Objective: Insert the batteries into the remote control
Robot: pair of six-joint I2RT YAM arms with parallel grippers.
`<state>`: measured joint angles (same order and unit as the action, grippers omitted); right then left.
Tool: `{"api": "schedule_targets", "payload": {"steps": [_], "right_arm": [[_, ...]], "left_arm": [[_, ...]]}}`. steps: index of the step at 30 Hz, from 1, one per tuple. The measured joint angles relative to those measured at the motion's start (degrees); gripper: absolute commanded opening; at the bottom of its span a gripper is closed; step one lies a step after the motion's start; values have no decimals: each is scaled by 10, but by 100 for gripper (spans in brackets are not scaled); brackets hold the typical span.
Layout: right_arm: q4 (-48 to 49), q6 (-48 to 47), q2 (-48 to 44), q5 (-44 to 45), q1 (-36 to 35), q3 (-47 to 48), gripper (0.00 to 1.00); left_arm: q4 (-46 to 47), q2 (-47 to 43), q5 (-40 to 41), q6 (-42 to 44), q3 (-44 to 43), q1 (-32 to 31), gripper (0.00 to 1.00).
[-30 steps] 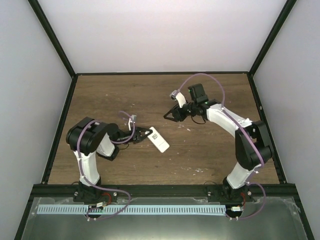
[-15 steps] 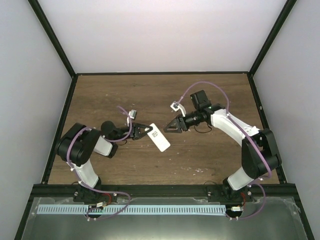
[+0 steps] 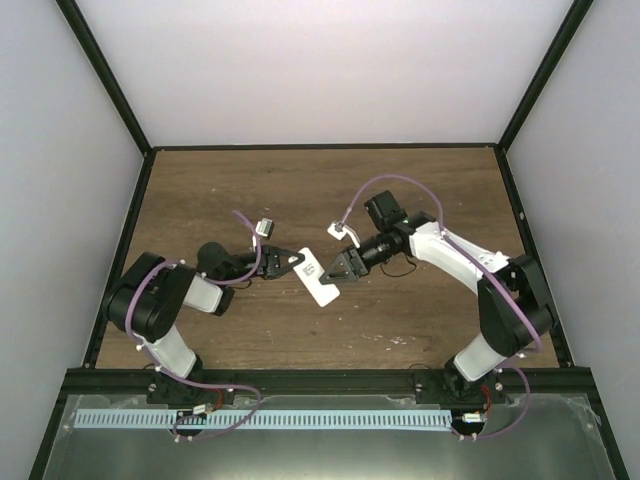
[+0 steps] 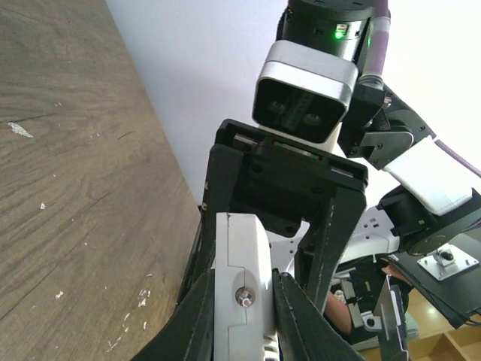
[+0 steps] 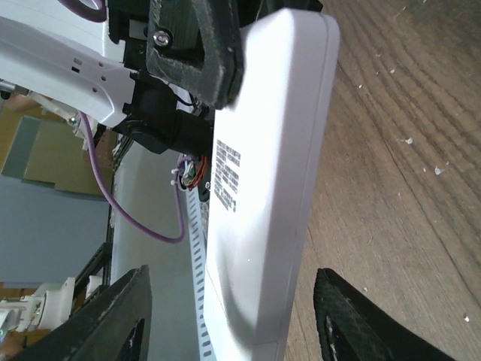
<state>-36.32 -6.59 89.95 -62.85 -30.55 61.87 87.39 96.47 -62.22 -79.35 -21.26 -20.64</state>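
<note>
Once apart, right claw (image 3: 334,272) at remote (image 3: 318,286)

My left fingers (image 3: 289,262) clamp the far-left end of the remote control (image 3: 319,278), near the middle of the table (image 3: 400,320). My right fingers (image 3: 341,267) sit just to its right, spread either side of it.

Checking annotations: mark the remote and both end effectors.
remote (image 5: 263,188): right wrist view, on its labelled face.
left end effector (image 3: 299,262): top view, between its fingertips.
right end effector (image 3: 332,272): top view, between its fingertips.
</note>
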Motion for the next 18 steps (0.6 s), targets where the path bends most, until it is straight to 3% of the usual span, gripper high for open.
{"api": "schedule_targets", "payload": {"steps": [18], "right_arm": [[-42, -10, 44, -27, -22, 3, 36]], "left_arm": [[0, -11, -22, 0, 0, 0, 0]]}}
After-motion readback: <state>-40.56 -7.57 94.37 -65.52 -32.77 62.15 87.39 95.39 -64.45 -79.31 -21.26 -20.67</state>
